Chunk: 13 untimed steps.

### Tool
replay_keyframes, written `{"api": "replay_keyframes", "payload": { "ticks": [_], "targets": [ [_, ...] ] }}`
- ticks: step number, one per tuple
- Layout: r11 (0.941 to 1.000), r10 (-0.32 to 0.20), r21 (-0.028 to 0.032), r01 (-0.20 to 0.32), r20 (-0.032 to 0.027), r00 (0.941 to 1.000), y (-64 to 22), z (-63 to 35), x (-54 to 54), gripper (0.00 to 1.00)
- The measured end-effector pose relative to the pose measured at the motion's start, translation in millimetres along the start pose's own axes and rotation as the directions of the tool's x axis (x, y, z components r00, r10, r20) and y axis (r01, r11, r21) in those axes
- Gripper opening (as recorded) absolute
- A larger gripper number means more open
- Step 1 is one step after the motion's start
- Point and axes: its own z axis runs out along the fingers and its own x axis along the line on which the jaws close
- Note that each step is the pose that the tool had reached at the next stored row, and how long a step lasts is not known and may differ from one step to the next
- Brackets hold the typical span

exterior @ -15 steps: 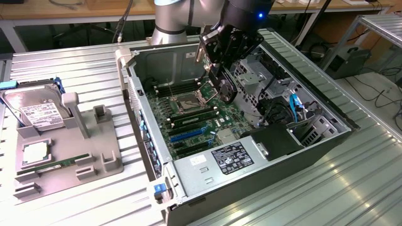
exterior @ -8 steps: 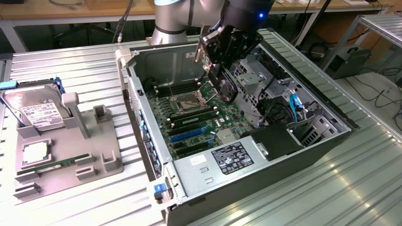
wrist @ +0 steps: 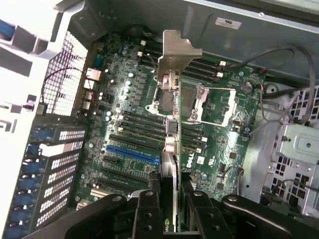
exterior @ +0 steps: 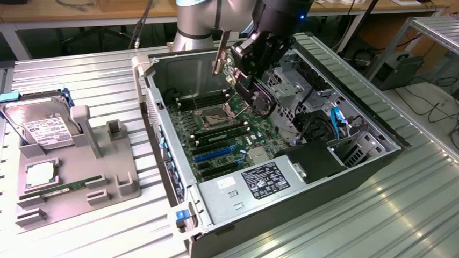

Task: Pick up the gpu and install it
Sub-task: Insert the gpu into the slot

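Note:
The gpu (exterior: 252,92) hangs above the motherboard (exterior: 222,137) inside the open computer case (exterior: 358,134), held on edge with its silvery bracket (exterior: 221,54) pointing toward the case's back wall. My gripper (exterior: 258,64) is shut on it from above. In the wrist view the gpu (wrist: 171,154) appears edge-on, its bracket (wrist: 175,52) out in front, and my gripper (wrist: 172,211) clamps the card between both black fingers (wrist: 147,214). The card floats over the CPU socket (wrist: 209,102) and the memory slots, apart from the board.
A blue expansion slot (wrist: 132,153) lies beside the card's line. The power supply (exterior: 265,180) and drive cage (exterior: 291,91) crowd the case. At the exterior view's left a grey holder (exterior: 79,177) carries a silver hard drive (exterior: 43,126), a CPU (exterior: 42,174) and a green memory stick (exterior: 61,189).

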Motion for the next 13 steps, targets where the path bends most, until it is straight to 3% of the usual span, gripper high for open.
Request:
{"api": "replay_keyframes", "payload": {
  "ticks": [4, 7, 11, 13],
  "targets": [
    [0.9965, -0.084, 0.0022, 0.084, -0.0075, 0.9965, 0.0, 0.1, 0.0, 0.26],
    [0.9905, -0.138, 0.0034, 0.138, -0.012, 0.9904, 0.0, 0.2, 0.0, 0.26],
    [0.9781, -0.208, 0.0047, 0.208, -0.0178, 0.978, 0.0, 0.3, 0.0, 0.26],
    [0.9685, -0.249, 0.0055, 0.249, -0.0209, 0.9684, 0.0, 0.4, 0.0, 0.26]
  ]
}}
